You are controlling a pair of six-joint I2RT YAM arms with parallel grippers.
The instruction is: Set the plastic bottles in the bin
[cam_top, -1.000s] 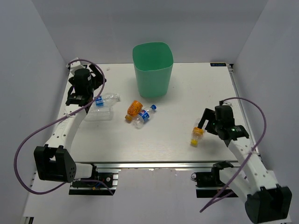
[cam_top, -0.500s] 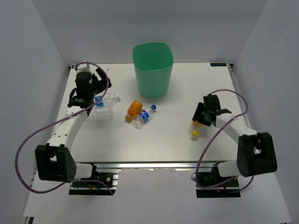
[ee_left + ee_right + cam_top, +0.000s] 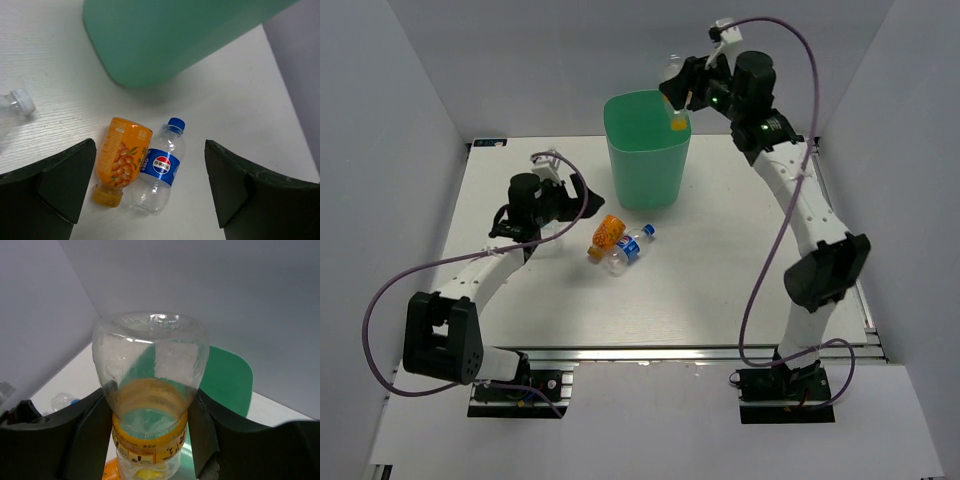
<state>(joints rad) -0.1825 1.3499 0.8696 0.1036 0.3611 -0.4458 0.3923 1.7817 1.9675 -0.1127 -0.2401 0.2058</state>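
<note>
Hanging over the bin (image 3: 645,165) rim, the right gripper (image 3: 682,92) pinches the yellow-capped bottle (image 3: 150,370), up off the table where it was a second ago. The left gripper (image 3: 568,196), fingers spread, has swung toward the bin, above the orange bottle (image 3: 607,232) and blue-label bottle (image 3: 630,245) lying before it. Four bottles show, counting a clear bottle (image 3: 17,102) left of the bin; one bin.

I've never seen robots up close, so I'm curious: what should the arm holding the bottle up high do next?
Probably open the right gripper: it holds the yellow-capped bottle cap-down above the bin, just inside its rim, so letting go should drop it in.
</note>
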